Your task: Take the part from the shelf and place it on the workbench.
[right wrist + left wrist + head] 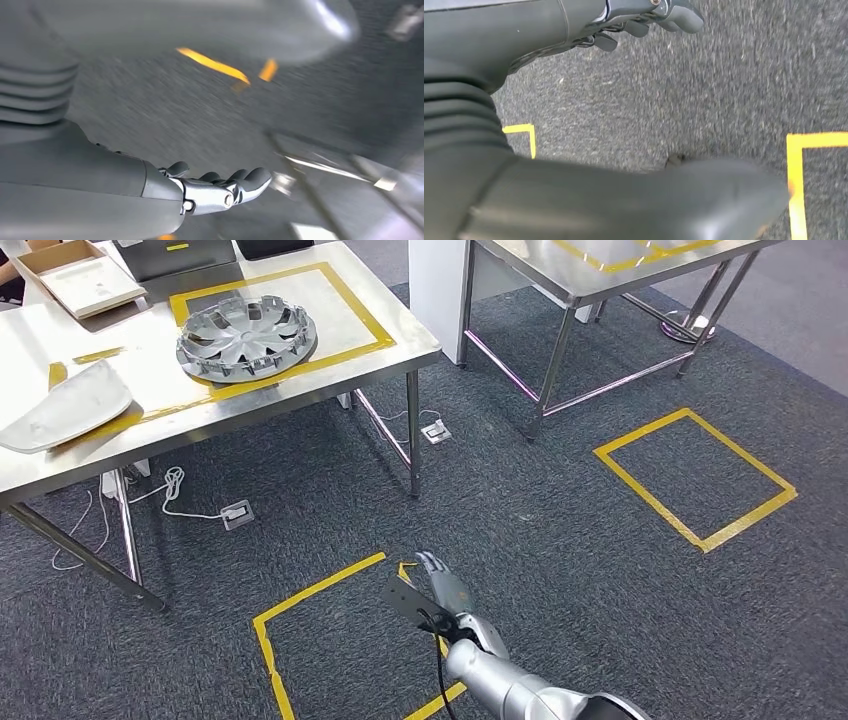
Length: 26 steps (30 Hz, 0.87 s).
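The bench [400, 335] is smooth brushed metal with a dull sheen; the wheel cover [246, 337] looks like glossy silver plastic; the floor [560, 530] is rough grey carpet marked with matt yellow tape [694, 478]

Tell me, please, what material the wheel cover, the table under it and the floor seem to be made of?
Wheel cover: probably silver-painted plastic, judging by its dull grey sheen and thin moulded spokes; metal is possible. Table: apparently brushed stainless steel, with a pale, softly reflecting top and shiny tubular legs. Floor: dark grey carpet, with a speckled fibrous texture, marked with yellow tape.
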Tool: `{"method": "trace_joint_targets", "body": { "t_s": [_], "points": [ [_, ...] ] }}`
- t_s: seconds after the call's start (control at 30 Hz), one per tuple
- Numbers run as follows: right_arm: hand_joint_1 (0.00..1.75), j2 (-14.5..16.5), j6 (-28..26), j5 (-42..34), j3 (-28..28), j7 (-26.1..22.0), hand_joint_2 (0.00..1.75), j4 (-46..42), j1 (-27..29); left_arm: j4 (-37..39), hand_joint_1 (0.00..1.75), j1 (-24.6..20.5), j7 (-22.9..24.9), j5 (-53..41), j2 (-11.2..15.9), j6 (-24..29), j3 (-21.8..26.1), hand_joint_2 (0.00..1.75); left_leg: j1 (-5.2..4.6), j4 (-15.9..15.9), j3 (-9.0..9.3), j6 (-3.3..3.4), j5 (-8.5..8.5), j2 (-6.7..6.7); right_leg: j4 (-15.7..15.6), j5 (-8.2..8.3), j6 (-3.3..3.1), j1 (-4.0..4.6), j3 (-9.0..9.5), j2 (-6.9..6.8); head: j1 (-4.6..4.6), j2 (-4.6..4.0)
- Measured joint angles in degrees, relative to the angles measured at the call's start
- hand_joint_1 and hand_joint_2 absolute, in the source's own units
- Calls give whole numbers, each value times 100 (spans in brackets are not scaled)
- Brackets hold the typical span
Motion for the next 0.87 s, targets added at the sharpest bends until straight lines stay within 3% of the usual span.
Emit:
{"method": "trace_joint_targets", "body": {
  "t_s": [0.3, 0.4, 0.43, 0.53, 0.87],
  "points": [
    [0, -223, 285, -1095, -374, 343, 0, 56, 844, -148, 0, 229, 148, 931, 169, -515, -804, 0, 0, 0, -1, 1, -6, -1, 0, -5, 4, 0, -1, -1, 0, 0],
    [0, -297, 376, -1448, -491, 451, 0, 73, 1121, -197, 0, 305, 198, 1235, 226, -681, -1072, 131, 0, 0, -1, 5, -10, 0, 0, -6, 4, 0, -1, -1, 0, 0],
    [0, -322, 405, -1563, -531, 487, 0, 81, 1215, -213, 0, 331, 213, 1335, 244, -735, -1161, 131, 0, 0, -1, 6, -11, 0, 0, -7, 4, 0, -1, -1, 0, 0],
    [0, -400, 496, -1914, -661, 600, 0, 103, 1492, -262, 0, 407, 262, 1637, 302, -908, -1432, 0, -1, 0, -2, 8, -14, -1, 0, -11, 7, -1, 0, -2, 0, 0],
    [0, -581, 775, -2994, -1056, 937, 0, 157, 2165, -390, 0, 605, 407, 2553, 449, -1422, -2168, 0, -3, 0, -2, 8, -22, -3, 0, -20, 14, -4, 4, -9, -1, 0]
  ]
}}
